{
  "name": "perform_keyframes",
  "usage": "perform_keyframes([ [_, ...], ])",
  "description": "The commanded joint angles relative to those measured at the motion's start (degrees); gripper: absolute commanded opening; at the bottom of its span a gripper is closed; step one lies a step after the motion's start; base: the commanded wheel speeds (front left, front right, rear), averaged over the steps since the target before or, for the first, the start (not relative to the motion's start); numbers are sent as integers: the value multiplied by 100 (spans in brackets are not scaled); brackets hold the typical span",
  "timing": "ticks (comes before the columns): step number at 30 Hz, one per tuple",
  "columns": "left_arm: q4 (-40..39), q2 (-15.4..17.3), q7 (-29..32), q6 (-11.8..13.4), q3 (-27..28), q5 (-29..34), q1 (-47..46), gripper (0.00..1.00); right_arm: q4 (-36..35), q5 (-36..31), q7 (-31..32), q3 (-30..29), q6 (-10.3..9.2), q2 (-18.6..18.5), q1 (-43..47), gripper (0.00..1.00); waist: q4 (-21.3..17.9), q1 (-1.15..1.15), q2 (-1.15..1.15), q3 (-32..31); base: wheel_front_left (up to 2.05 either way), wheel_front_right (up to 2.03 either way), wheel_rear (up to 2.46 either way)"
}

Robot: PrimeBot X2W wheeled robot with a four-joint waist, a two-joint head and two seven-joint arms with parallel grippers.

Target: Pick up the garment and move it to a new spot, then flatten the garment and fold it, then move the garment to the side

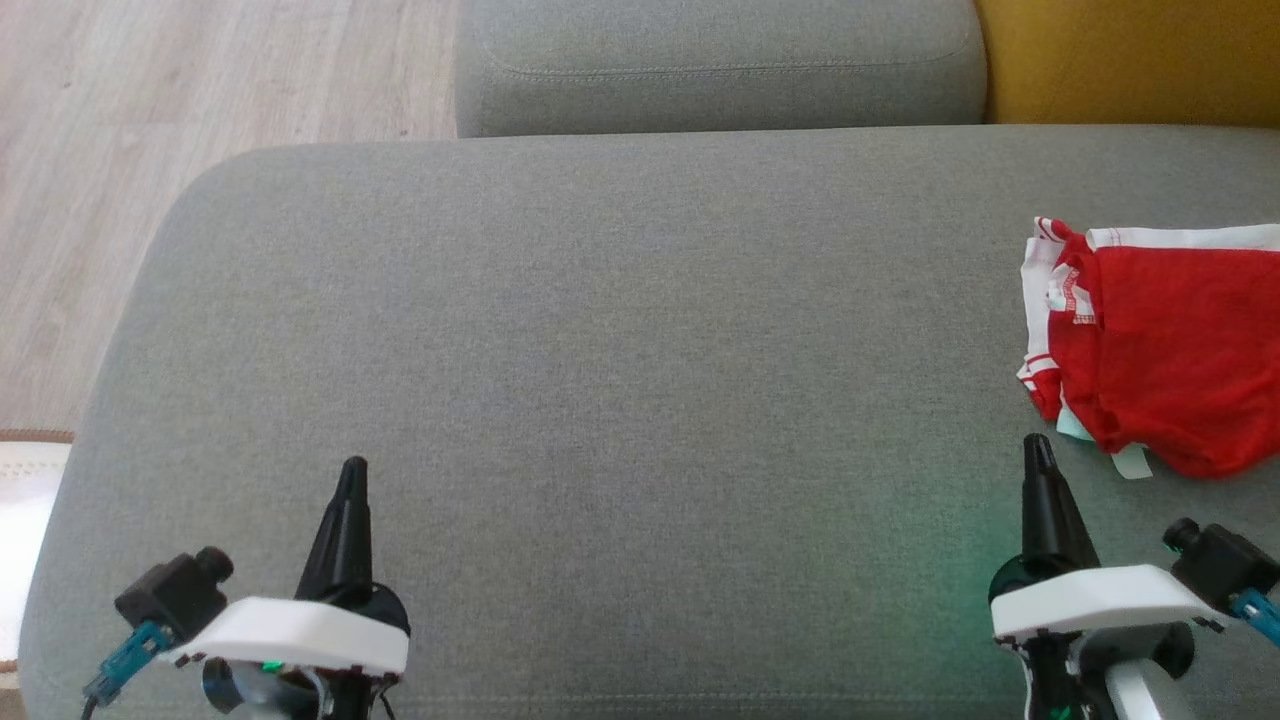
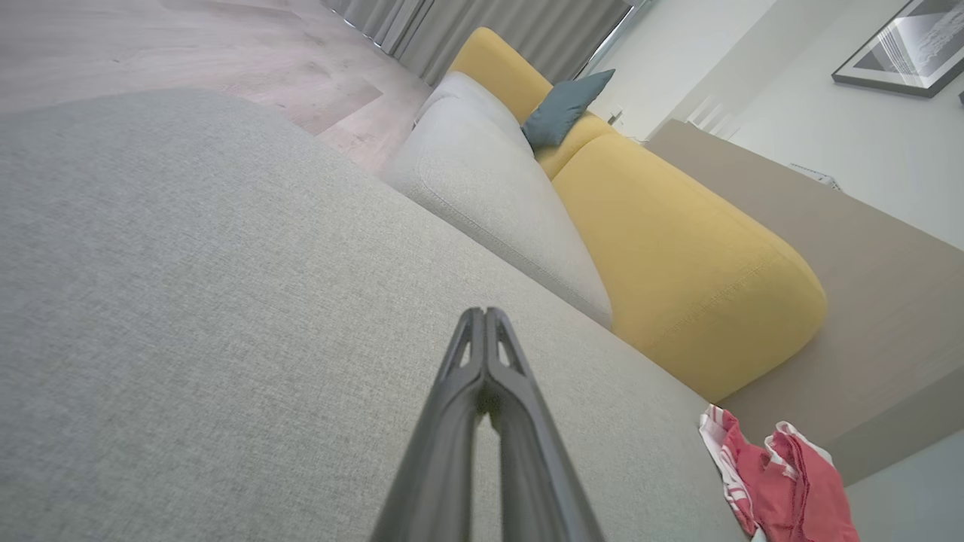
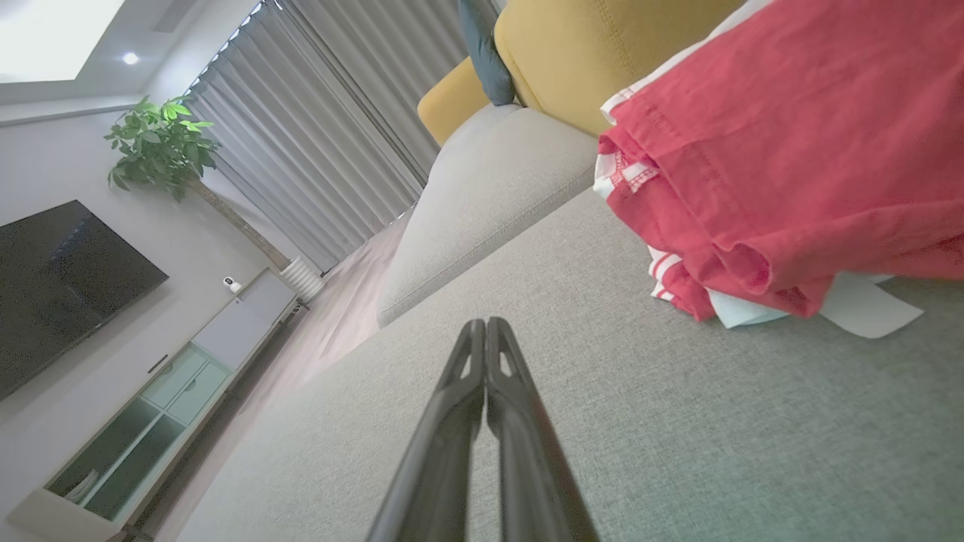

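Note:
A red garment (image 1: pixel 1160 350) with white striped trim lies folded on the grey sofa cushion (image 1: pixel 600 350) at the far right, partly cut off by the frame edge. It also appears at the lower right of the left wrist view as the garment (image 2: pixel 783 482), and close up as the garment (image 3: pixel 791 150). My right gripper (image 1: pixel 1037 448) is shut, its tips just left of and below the garment's near corner, holding nothing. My left gripper (image 1: pixel 353 468) is shut and empty over the cushion's near left part, far from the cloth.
A second grey cushion (image 1: pixel 720 60) sits behind, with a mustard-yellow backrest (image 1: pixel 1130 60) at the upper right. Wooden floor (image 1: pixel 150 120) lies beyond the cushion's left edge. A pale rug corner (image 1: pixel 25 500) shows at far left.

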Motion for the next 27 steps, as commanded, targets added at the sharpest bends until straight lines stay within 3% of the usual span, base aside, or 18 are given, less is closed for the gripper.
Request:
perform_keyframes([
  [1, -142, 81, 47, -56, 122, -189, -328, 0, -218, 211, 41, -12, 11, -92, -323, 0, -2, 0, 0, 0, 0, 0, 0],
  [27, 8, 116, 442, -105, 394, -1658, -478, 0, -249, 1730, 424, -210, 19, -119, -378, 0, -20, 0, 0, 4, 0, 0, 0],
])
